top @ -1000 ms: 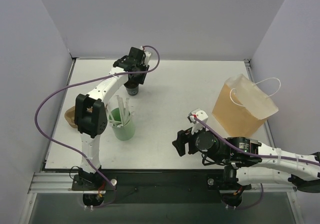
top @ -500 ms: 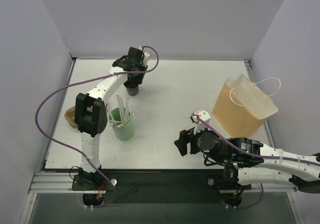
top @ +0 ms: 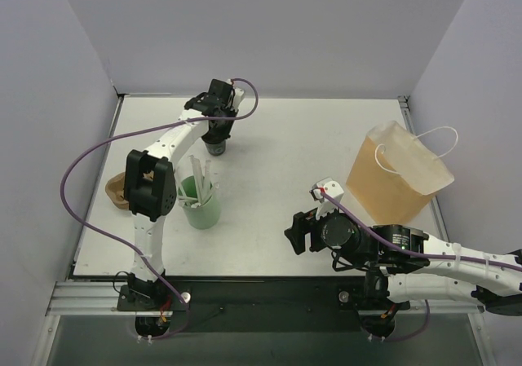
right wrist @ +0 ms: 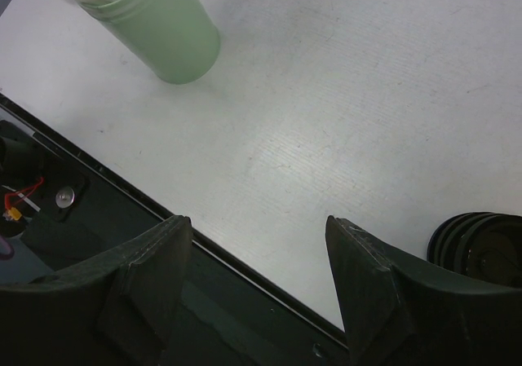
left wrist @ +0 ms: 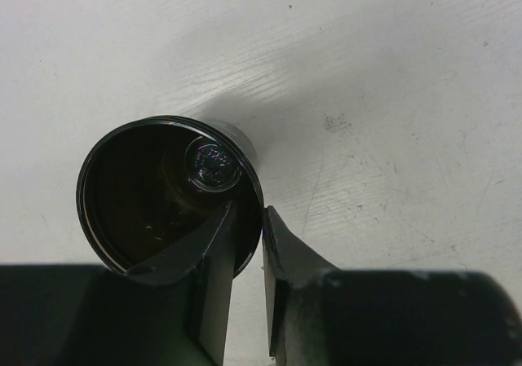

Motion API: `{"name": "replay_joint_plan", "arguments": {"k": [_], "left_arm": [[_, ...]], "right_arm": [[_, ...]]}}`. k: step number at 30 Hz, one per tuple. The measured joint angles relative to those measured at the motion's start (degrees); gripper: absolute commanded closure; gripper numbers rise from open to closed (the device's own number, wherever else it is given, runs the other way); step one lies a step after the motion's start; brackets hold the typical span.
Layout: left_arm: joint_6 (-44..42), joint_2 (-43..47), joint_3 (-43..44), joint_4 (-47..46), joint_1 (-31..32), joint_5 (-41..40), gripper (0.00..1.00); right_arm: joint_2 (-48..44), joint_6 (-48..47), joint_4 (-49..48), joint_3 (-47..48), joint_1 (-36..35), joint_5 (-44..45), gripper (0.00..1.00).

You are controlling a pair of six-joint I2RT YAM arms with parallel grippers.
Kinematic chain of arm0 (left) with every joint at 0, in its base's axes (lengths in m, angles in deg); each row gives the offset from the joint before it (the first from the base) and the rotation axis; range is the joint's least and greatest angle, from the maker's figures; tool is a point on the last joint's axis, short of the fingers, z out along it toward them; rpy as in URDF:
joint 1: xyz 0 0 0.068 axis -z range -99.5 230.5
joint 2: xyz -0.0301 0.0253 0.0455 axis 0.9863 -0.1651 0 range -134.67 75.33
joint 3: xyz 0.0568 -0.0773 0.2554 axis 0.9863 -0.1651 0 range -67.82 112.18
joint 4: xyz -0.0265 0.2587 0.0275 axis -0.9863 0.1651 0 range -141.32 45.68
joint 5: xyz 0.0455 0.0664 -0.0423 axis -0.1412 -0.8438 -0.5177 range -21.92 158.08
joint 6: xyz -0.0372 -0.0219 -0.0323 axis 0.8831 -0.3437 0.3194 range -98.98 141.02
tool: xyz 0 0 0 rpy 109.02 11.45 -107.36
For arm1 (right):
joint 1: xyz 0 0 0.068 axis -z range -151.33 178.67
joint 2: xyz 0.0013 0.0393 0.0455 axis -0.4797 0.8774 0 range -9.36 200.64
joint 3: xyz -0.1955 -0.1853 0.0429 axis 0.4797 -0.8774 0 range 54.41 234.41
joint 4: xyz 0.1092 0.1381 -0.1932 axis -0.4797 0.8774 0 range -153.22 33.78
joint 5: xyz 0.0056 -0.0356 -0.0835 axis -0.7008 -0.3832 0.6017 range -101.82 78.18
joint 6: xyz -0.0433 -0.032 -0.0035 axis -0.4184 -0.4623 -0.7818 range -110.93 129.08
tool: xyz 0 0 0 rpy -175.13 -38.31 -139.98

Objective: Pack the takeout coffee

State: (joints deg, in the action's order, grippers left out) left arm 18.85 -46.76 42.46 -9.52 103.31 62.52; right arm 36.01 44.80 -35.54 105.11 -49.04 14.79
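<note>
Right gripper (top: 298,234) sits high at the near edge, right of centre. Jaws spread wide with nothing between them, only bare table (right wrist: 342,97) in the right wrist view. It takes no part in the task at this moment.

Green cup (top: 201,207) with white sticks in it stands near-left, upright. A brown item (top: 117,193) lies left of it, half hidden by the left arm, so can't tell what it is. Paper bag (top: 400,174) with white handles stands at the right, mouth open. It is well apart from the coffee.

Takeout coffee (left wrist: 155,195) stands upright on the table at far left-centre, dark inside. Left gripper (left wrist: 249,219) is on it, one finger inside the rim and one outside. The jaws are nearly together and still closing on the cup wall. Can't tell how firm the pinch will be.

Progress: early. The grasp looks almost made, and the cup looks not yet lifted. Left to do: lift, carry right across the table to the bag, lower inside, let go. Thin rim pinch, so the cup may tilt on the lift.
</note>
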Motion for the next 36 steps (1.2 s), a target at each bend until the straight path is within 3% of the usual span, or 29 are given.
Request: {"name": "replay_joint_plan", "arguments": {"k": [7, 12, 14, 18, 30, 36], "left_arm": [[-0.04, 0.00, 0.00, 0.00, -0.04, -0.02, 0.82], [-0.04, 0.00, 0.00, 0.02, -0.04, -0.02, 0.82], [-0.02, 0.00, 0.00, 0.04, -0.04, -0.07, 0.94], [-0.02, 0.00, 0.07, 0.11, -0.04, -0.15, 1.00], [-0.20, 0.00, 2.67, 3.08, 0.59, -2.95, 1.00], [-0.52, 0.00, 4.09, 4.15, 2.49, -9.99, 1.00]], "right_arm": [[0.04, 0.04, 0.02, -0.39, 0.00, 0.07, 0.32], [0.79, 0.04, 0.04, -0.44, 0.00, 0.07, 0.32], [1.18, 0.04, 0.04, -0.44, 0.00, 0.04, 0.32], [1.79, 0.04, 0.04, -0.44, 0.00, 0.04, 0.32], [3.91, -0.02, 0.02, -0.42, 0.00, 0.04, 0.32], [4.90, -0.09, 0.04, -0.42, 0.00, 0.04, 0.31]]}}
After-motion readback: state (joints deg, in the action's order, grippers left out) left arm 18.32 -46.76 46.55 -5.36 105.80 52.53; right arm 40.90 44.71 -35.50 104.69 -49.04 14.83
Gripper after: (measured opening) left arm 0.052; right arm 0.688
